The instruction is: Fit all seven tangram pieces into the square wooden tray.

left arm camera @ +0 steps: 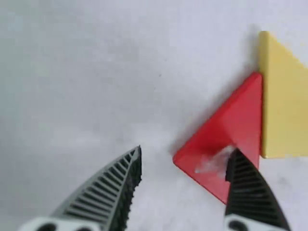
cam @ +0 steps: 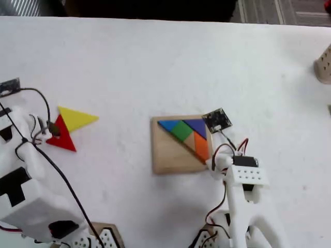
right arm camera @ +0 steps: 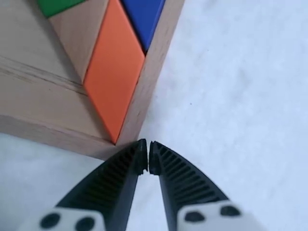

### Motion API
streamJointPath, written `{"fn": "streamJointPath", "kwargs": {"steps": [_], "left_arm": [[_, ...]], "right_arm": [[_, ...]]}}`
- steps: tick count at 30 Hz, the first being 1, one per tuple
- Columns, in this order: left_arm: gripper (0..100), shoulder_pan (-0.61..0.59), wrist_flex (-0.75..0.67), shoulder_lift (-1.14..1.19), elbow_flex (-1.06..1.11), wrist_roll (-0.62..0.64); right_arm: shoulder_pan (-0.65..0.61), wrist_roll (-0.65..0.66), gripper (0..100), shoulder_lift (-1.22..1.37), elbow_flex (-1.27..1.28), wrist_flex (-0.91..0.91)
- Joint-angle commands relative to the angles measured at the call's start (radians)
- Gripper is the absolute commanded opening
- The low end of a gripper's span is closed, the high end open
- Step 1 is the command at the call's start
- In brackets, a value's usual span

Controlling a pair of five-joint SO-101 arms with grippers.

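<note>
Desk [cam: 155, 62]: white, both arms at the near edge.

Square wooden tray [cam: 168, 155] sits mid-desk. Its far-right half holds a light blue triangle [cam: 168, 125], a green square [cam: 182, 130], a dark blue triangle [cam: 198, 125] and an orange parallelogram [cam: 201, 145], packed edge to edge. The near-left half of the tray is bare wood.

Red triangle [cam: 63, 136] and yellow triangle [cam: 76, 118] lie flat on the desk, well to the left of the tray. They touch along one edge.

Left gripper [left arm camera: 186, 154]: jaws spread wide and low over the desk. One fingertip [left arm camera: 240, 168] overlaps the red triangle's corner, the other is over bare desk. I cannot tell whether it touches the piece.

Right gripper [right arm camera: 147, 153]: jaws closed together, nothing between them. The tips are just beside the tray's near-right corner, off the rim [right arm camera: 149, 72], close to the orange parallelogram's point.
</note>
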Motion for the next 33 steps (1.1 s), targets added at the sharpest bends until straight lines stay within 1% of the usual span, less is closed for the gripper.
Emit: {"fn": "streamJointPath", "kwargs": {"steps": [1, 3, 5, 7, 16, 19, 21, 23, 28, 33], "left_arm": [[28, 0.021, 0.157, 0.007, -0.051, 0.203], [28, 0.068, 0.19, 0.008, -0.051, 0.29], [28, 0.096, 0.183, 0.008, -0.043, 0.325], [28, 0.084, 0.141, 0.008, -0.037, 0.331], [28, 0.084, 0.129, 0.01, -0.038, 0.334], [28, 0.053, 0.094, -0.001, -0.051, 0.334], [28, 0.018, 0.095, -0.002, -0.077, 0.351], [28, 0.008, 0.097, -0.002, -0.087, 0.387], [28, 0.03, 0.127, -0.002, -0.094, 0.376], [28, 0.033, 0.129, -0.007, -0.095, 0.376]], "right_arm": [[-0.015, 0.014, 1.9, -0.018, -0.003, -0.019], [-0.015, 0.014, 2.0, -0.018, -0.003, -0.019], [-0.015, 0.014, 2.0, -0.018, -0.003, -0.021], [-0.015, 0.014, 2.0, -0.018, -0.003, -0.021], [-0.015, 0.014, 2.0, -0.018, -0.003, -0.021], [-0.015, 0.014, 2.0, -0.018, -0.003, -0.021], [-0.015, 0.014, 2.0, -0.018, -0.003, -0.021], [-0.015, 0.014, 2.0, -0.018, -0.003, -0.021], [-0.015, 0.014, 2.0, -0.018, -0.003, -0.021], [-0.015, 0.014, 2.0, -0.018, -0.003, -0.021]]}}
